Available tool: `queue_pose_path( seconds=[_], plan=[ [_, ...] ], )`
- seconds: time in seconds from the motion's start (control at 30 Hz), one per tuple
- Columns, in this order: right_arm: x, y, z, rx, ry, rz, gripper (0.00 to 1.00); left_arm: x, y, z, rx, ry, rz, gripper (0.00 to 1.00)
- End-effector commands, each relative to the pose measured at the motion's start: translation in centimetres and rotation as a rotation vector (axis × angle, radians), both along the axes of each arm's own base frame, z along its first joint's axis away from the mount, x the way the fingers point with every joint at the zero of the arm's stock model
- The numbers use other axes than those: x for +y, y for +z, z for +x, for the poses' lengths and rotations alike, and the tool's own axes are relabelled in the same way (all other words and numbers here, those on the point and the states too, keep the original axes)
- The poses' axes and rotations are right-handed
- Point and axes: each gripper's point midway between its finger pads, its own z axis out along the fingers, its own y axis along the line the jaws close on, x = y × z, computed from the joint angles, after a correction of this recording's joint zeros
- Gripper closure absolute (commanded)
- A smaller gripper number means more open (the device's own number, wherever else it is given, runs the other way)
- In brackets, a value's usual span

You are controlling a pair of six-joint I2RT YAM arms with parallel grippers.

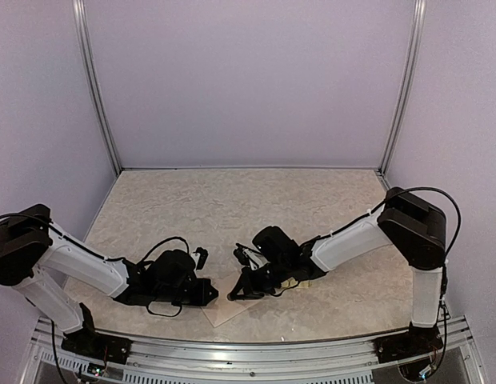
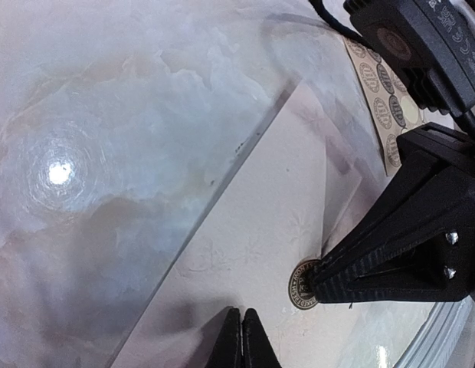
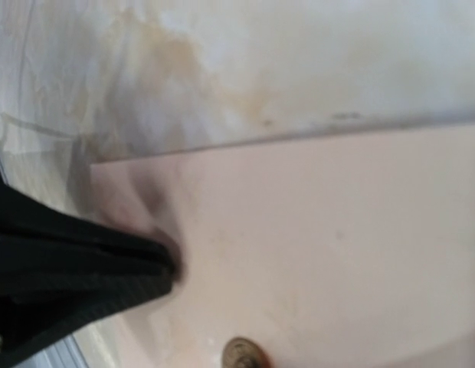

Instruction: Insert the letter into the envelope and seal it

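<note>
Left wrist view: the envelope (image 2: 253, 222) lies flat on the marble table (image 2: 107, 153), with a round brown sticker (image 2: 301, 285) on it; the right gripper (image 2: 316, 277), fingers pressed together, touches that sticker with its tip. The left gripper (image 2: 241, 318), likewise closed, sits over the envelope's near part; a sticker card (image 2: 383, 100) lies just beside the envelope.

Glossy, marbled beige tabletop (image 2: 107, 192). A flat cream-beige paper envelope (image 2: 260, 230) lies on it, beneath the tips of the left fingers (image 2: 234, 341) and right fingers (image 2: 375, 264). A card of round brown stickers (image 2: 379, 100) lies just beyond the right fingers.
</note>
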Motion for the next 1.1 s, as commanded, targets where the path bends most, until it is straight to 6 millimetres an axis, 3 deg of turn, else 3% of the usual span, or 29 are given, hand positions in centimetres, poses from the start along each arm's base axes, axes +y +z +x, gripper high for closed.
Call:
queue_pose_path(
  seconds=[0.0, 0.4, 0.53, 0.67, 0.73, 0.87, 0.93, 1.07],
  plan=[
    [-3.8, -3.8, 0.6, 0.031, -0.095, -0.168, 1.00, 3.3, -3.8, -2.1, 0.076, -0.016, 0.162, 0.98],
    [-5.2, -3.5, 1.4, 0.018, -0.163, -0.191, 1.00, 3.4, -3.5, -1.9, 0.068, -0.006, 0.159, 0.98],
    [-4.9, -2.7, 1.5, 0.005, -0.156, -0.168, 1.00, 3.2, -3.3, -1.9, 0.066, -0.011, 0.151, 0.98],
    [-3.7, -0.4, 1.5, -0.037, -0.105, -0.082, 1.00, 2.4, -2.3, -1.5, 0.051, -0.014, 0.130, 0.98],
    [-3.0, 1.8, 1.5, -0.079, -0.070, -0.021, 1.00, 1.5, -1.1, -0.9, 0.032, -0.020, 0.112, 0.97],
    [-2.3, 6.5, 1.4, -0.180, -0.009, 0.082, 1.00, -0.7, 3.7, 0.9, -0.056, -0.019, 0.048, 0.87],
    [-2.5, 8.8, 1.5, -0.234, -0.002, 0.110, 0.89, -1.2, 6.2, 1.9, -0.109, -0.010, 0.028, 0.75],
    [-3.8, 12.0, 2.8, -0.350, -0.040, 0.100, 0.56, -0.8, 10.9, 4.4, -0.215, 0.038, -0.023, 0.49]
  ],
)
